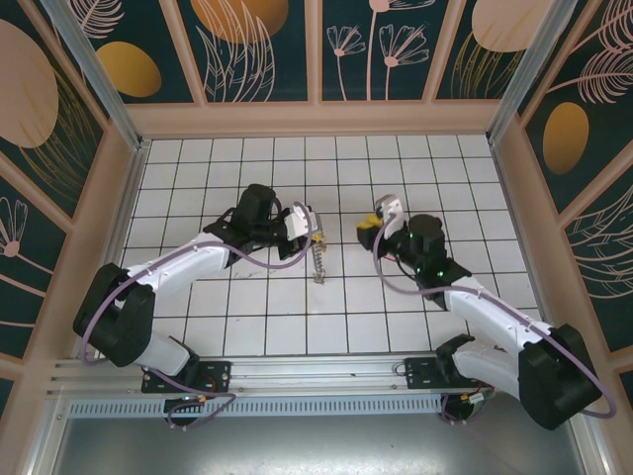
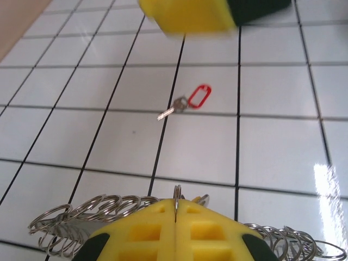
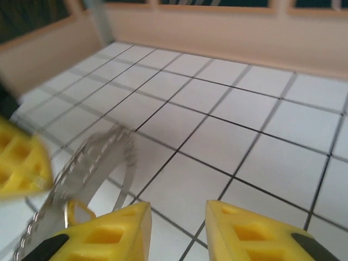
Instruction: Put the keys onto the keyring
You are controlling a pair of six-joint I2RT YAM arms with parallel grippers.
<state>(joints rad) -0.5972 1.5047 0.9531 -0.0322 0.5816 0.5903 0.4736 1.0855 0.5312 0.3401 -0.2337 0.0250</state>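
The keyring (image 1: 318,262) hangs from my left gripper (image 1: 313,234) above the middle of the tiled floor. In the left wrist view the left gripper (image 2: 175,202) is shut on one small metal ring of the keyring (image 2: 81,213), and more rings fan out on both sides. A key with a red tag (image 2: 191,100) lies flat on a tile beyond it. My right gripper (image 1: 368,230) faces the left one. In its own view the right gripper (image 3: 178,209) is open and holds nothing. The blurred keyring (image 3: 98,157) is to its left, with a yellowish tag (image 3: 73,210) at its lower edge.
Wooden walls (image 1: 316,119) close in the white tiled floor (image 1: 247,317) at the back and on both sides. The right gripper's yellow finger (image 2: 190,13) shows at the top of the left wrist view, just past the red-tag key.
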